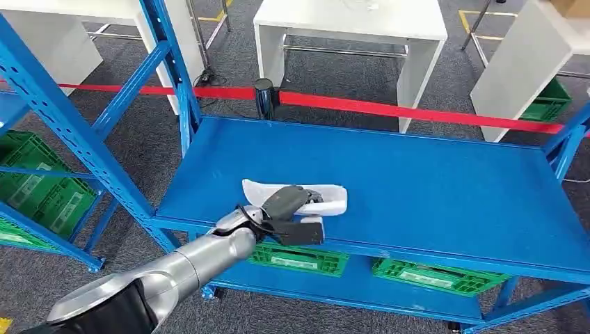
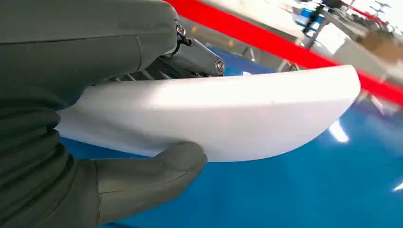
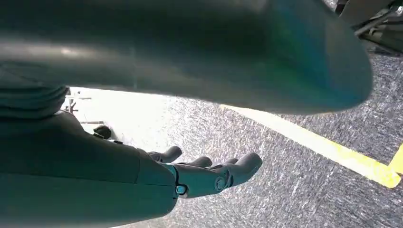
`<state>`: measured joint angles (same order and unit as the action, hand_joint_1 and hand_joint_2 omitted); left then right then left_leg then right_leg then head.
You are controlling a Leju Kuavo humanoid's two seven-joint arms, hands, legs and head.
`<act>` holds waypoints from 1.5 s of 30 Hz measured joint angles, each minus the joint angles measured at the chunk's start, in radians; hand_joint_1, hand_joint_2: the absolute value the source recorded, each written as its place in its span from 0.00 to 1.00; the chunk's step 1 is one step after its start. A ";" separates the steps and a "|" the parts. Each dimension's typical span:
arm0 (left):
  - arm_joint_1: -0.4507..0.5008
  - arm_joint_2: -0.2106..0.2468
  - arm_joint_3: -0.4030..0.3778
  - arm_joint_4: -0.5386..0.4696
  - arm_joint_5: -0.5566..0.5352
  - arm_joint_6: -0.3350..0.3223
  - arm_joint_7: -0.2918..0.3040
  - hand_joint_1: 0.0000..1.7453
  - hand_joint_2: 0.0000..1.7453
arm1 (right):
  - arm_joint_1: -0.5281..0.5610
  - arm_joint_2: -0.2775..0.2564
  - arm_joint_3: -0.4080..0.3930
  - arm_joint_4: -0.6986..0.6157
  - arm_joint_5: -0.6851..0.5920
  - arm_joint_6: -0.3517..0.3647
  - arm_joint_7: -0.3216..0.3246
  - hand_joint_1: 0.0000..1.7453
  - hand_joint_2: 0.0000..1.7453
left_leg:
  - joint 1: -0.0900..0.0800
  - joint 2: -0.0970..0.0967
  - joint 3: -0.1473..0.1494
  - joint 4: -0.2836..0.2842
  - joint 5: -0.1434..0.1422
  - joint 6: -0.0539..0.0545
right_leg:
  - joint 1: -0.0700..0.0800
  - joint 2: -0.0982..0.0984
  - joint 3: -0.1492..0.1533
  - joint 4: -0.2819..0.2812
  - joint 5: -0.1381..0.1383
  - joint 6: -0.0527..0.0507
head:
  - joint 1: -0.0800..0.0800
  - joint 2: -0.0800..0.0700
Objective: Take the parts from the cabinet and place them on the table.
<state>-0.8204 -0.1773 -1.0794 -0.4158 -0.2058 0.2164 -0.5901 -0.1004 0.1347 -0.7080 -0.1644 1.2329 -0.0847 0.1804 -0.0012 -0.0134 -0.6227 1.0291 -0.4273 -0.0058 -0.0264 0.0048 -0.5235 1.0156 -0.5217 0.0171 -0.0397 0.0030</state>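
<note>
On shelf (image 1: 445,188), one white part (image 1: 334,197) gripped

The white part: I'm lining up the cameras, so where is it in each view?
Head view: white part near the front edge of the blue shelf, under the left hand.
Left wrist view: across the middle, gripped.
Right wrist view: absent.
Shared landmark: red tape.

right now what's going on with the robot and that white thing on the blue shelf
The left robot hand is gripping a white curved part at the front of the blue shelf surface; the left wrist view shows its thumb under the part's edge and its fingers over the top. The right robot hand hangs over grey carpet, fingers apart, holding nothing. Green crates sit on the shelf below.
</note>
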 joint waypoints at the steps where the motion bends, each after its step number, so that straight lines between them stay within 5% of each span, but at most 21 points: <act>1: 0.000 -0.001 0.027 -0.002 0.034 -0.020 -0.007 1.00 1.00 | 0.001 0.000 -0.001 0.000 0.000 0.000 0.000 0.00 0.00 | 0.000 0.000 0.001 0.000 0.000 0.000 | 0.000 -0.001 0.001 0.000 -0.001 0.000 | 0.000 0.000; 13: 0.078 -0.025 0.349 -0.089 0.401 -0.246 -0.109 1.00 1.00 | 0.018 0.000 -0.012 0.000 -0.010 -0.003 -0.014 0.00 0.00 | 0.000 -0.001 0.009 0.000 -0.004 0.001 | 0.000 -0.002 0.010 0.000 -0.003 0.001 | 0.000 0.000; 23: 0.205 -0.017 0.511 -0.298 0.537 -0.249 -0.109 1.00 1.00 | 0.026 -0.003 -0.031 0.000 -0.027 -0.014 0.005 0.00 0.00 | -0.001 -0.001 0.007 0.000 -0.004 0.001 | -0.001 -0.001 0.008 0.000 -0.003 0.001 | 0.000 0.000; 37: 0.355 0.022 0.585 -0.546 0.530 -0.274 -0.105 1.00 1.00 | 0.030 -0.003 -0.034 0.000 -0.015 -0.012 0.010 0.00 0.00 | -0.001 -0.001 0.005 0.000 -0.006 0.001 | 0.000 -0.001 0.006 0.000 -0.006 0.000 | 0.000 0.000; 45: 0.391 0.042 0.621 -0.646 0.535 -0.301 -0.095 1.00 1.00 | 0.029 0.000 -0.035 0.000 -0.022 -0.010 -0.004 0.00 0.00 | -0.015 -0.001 0.004 0.005 -0.009 0.018 | -0.011 0.000 0.011 -0.008 0.000 0.019 | -0.001 0.000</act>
<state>-0.4297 -0.1354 -0.4585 -1.0617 0.3292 -0.0843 -0.6855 -0.0713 0.1350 -0.7435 -0.1648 1.2112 -0.0942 0.1766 -0.0158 -0.0143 -0.6190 1.0339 -0.4358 0.0123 -0.0372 0.0044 -0.5129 1.0075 -0.5217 0.0364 -0.0404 0.0031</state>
